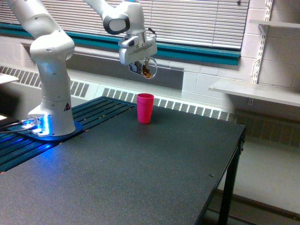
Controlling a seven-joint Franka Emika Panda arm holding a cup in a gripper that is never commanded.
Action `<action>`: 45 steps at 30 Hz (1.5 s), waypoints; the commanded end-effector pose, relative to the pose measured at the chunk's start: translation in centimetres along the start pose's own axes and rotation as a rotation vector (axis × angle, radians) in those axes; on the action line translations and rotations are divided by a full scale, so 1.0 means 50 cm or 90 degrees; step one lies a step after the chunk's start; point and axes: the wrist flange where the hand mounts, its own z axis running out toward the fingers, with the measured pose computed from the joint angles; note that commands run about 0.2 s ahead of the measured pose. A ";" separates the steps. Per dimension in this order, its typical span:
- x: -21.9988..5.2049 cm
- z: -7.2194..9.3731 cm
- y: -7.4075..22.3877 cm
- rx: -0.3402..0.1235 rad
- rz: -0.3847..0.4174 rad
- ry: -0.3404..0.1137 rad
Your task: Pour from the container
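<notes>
A: Status? The gripper (140,63) is clamped on the clear container (146,68), held high above the table (140,173) and tipped on its side, rim toward the exterior view's right. Small brown contents sit near the rim.

B: Step in hand?

A: I judge it a pour in progress, though no stream is visible. The pink cup (145,108) stands upright almost directly below.

B: Next move?

A: Probably more tilt, with the rim kept over the cup's mouth; the drop is long, so spillage is a risk.

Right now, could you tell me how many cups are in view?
2: a pink cup standing on the table, and a clear cup tipped in the hand above it.
</notes>
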 end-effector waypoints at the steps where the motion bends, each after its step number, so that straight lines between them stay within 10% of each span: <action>1: -0.006 -0.002 0.008 0.008 0.030 -0.009; 45: 0.006 0.025 0.037 -0.011 0.085 -0.049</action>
